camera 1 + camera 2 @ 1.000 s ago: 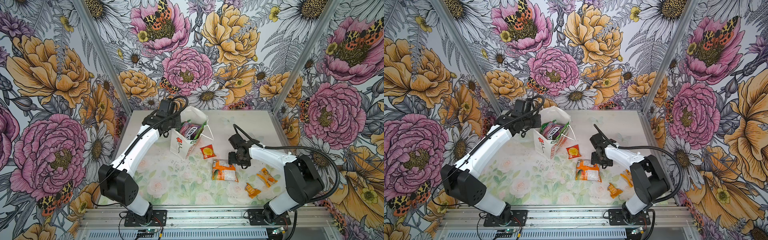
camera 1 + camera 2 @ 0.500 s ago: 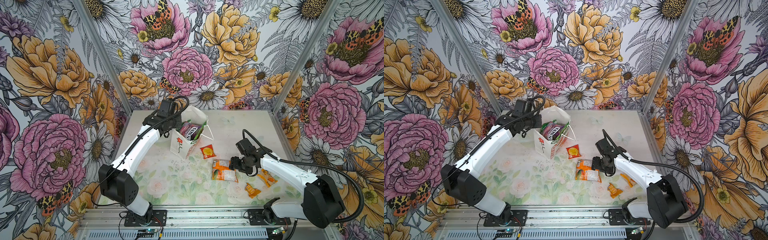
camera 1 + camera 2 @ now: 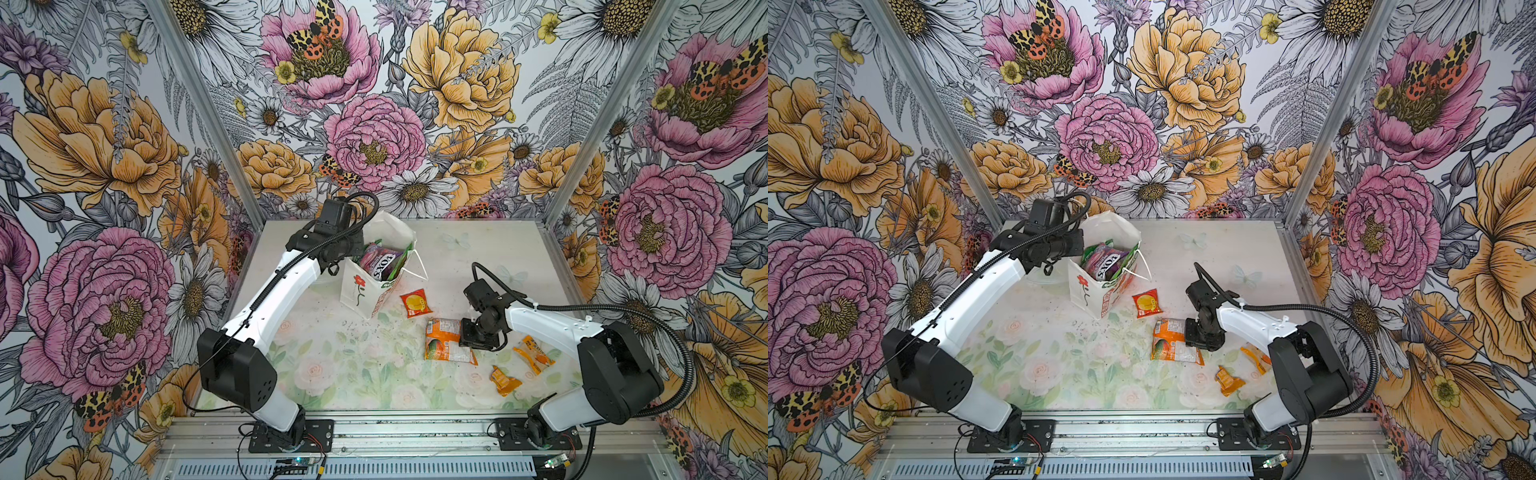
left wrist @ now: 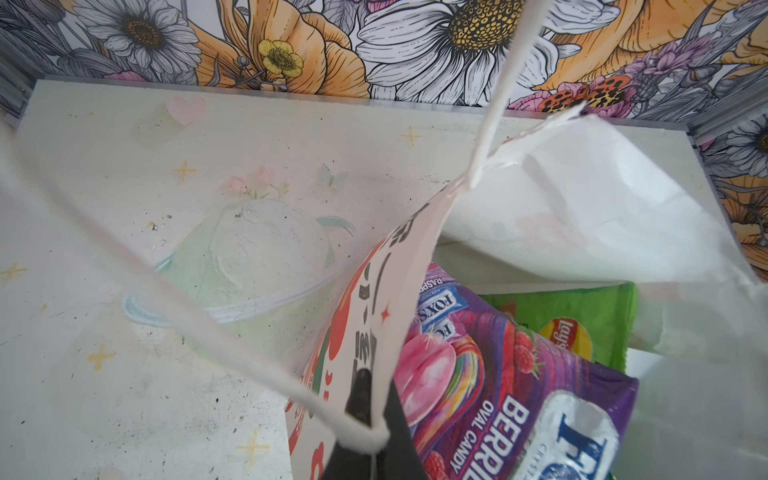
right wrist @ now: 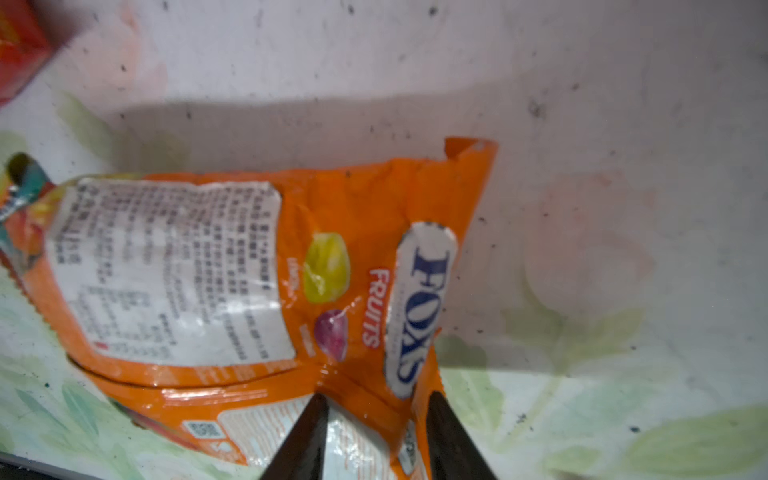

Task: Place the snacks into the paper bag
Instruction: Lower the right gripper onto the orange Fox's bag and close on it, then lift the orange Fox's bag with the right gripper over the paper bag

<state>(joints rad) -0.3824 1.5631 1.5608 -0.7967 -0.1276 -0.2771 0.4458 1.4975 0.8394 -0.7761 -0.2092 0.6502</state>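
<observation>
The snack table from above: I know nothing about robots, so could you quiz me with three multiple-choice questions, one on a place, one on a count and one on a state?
1. Where is the purple FOX'S packet?
A) inside the paper bag
B) lying outside it
C) held in the air

2. How many packets lie on the table outside the bag?
A) two
B) four
C) seven

3. The bag is:
A) lying flat
B) standing, mouth open
C) folded shut

Answers:
1 A: the packet pokes out of the bag's mouth.
2 B: red sachet, orange FOX'S packet, two small orange wrappers.
3 B: both top views look into its open top.
</observation>
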